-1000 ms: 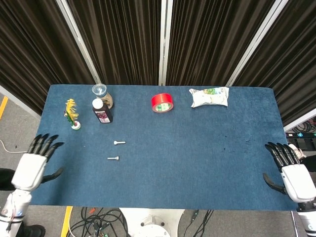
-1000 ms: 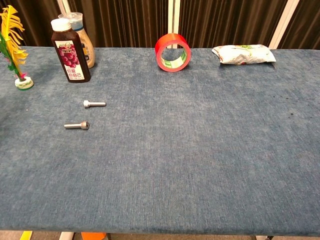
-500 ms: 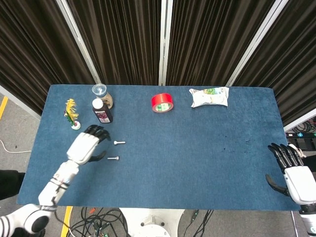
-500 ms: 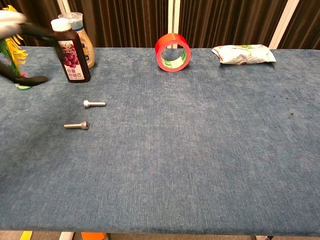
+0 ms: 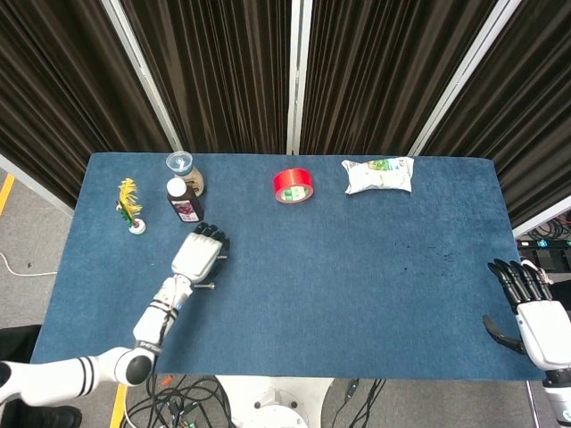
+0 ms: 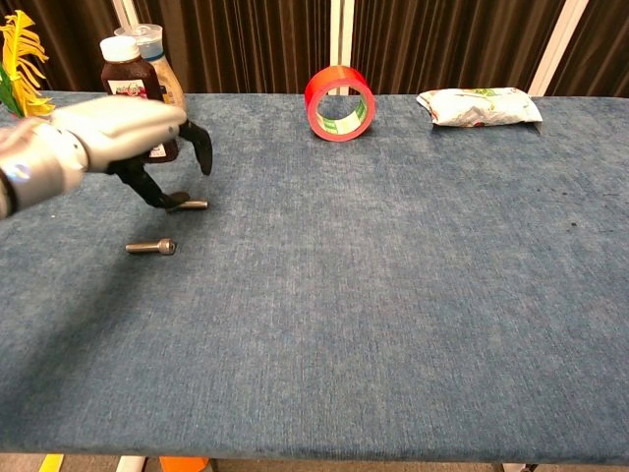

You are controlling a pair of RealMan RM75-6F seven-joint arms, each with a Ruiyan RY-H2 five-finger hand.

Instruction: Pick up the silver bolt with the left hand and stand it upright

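Two silver bolts lie flat on the blue table. The farther bolt lies partly under my left hand, whose fingers curve down over it with the thumb tip touching or just short of the bolt's head. The hand holds nothing. From the head view my left hand hides most of that bolt. The nearer bolt lies free just in front of the hand, also showing as the nearer bolt by the wrist. My right hand hangs open off the table's right edge.
A dark sauce bottle and a jar stand just behind my left hand. A yellow feather toy stands at the far left. A red tape roll and a snack packet lie along the back.
My left hand has swung in from the table's left edge to above the farther bolt, its fingers now curving down around it. The right hand has barely moved.
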